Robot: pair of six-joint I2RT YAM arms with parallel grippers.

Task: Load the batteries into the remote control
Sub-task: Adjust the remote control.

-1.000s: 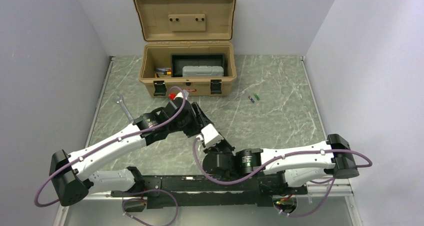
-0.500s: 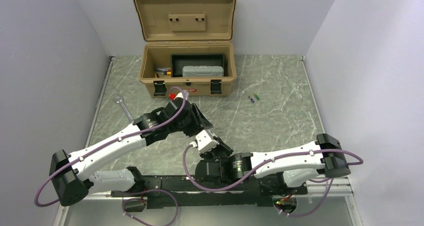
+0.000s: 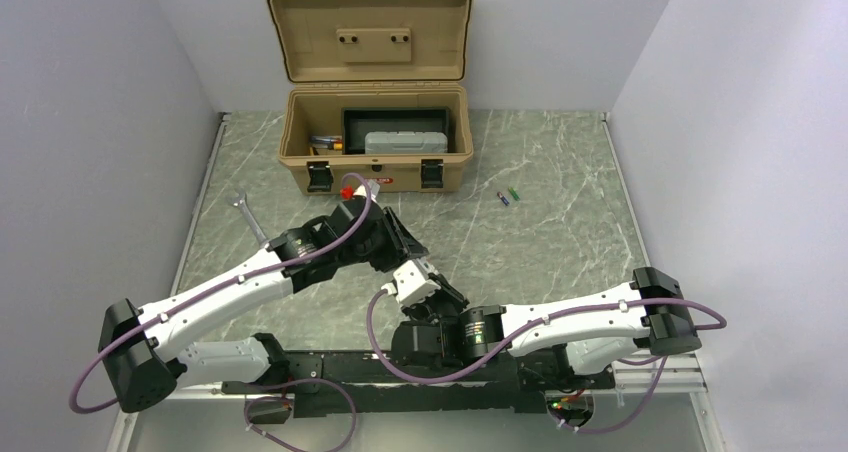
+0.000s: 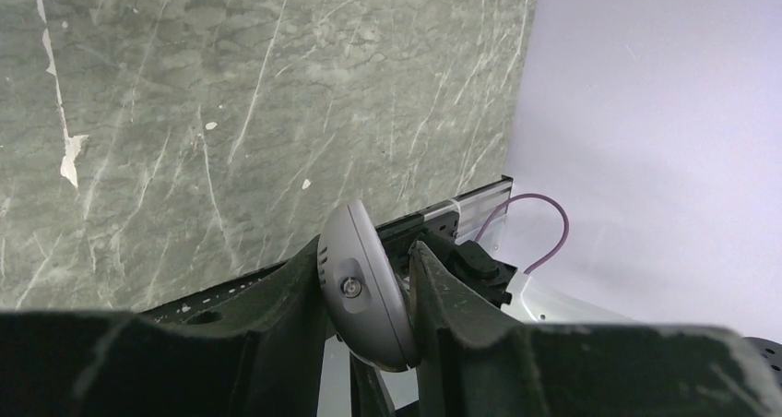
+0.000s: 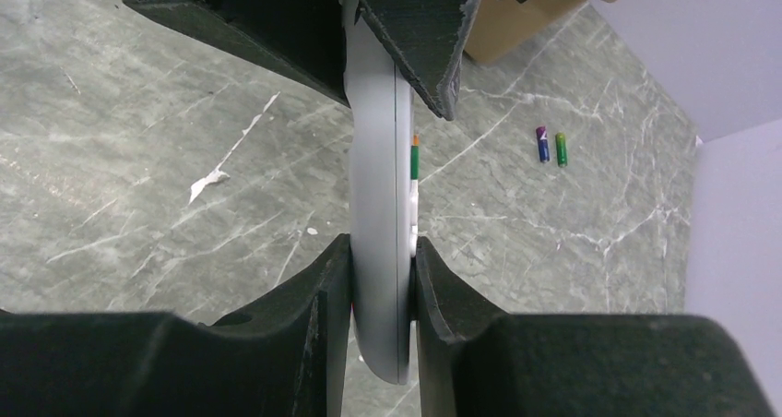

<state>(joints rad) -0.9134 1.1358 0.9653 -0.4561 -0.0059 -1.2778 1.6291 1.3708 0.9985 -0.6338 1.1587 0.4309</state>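
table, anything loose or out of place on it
A purple cylindrical battery and a green battery lie loose on the grey marble table, right of the open tan plastic toolbox; a silver metal wrench lies left of it.

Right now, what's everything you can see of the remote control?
The remote control is a slim, pale grey-white plastic bar, edge-on in the right wrist view, with green and orange button edges poking from one face. Its rounded end shows a small round inset in the left wrist view. It is held in the air, pinched at one end by the right end effector and at the other by the left end effector. Battery bay not visible.
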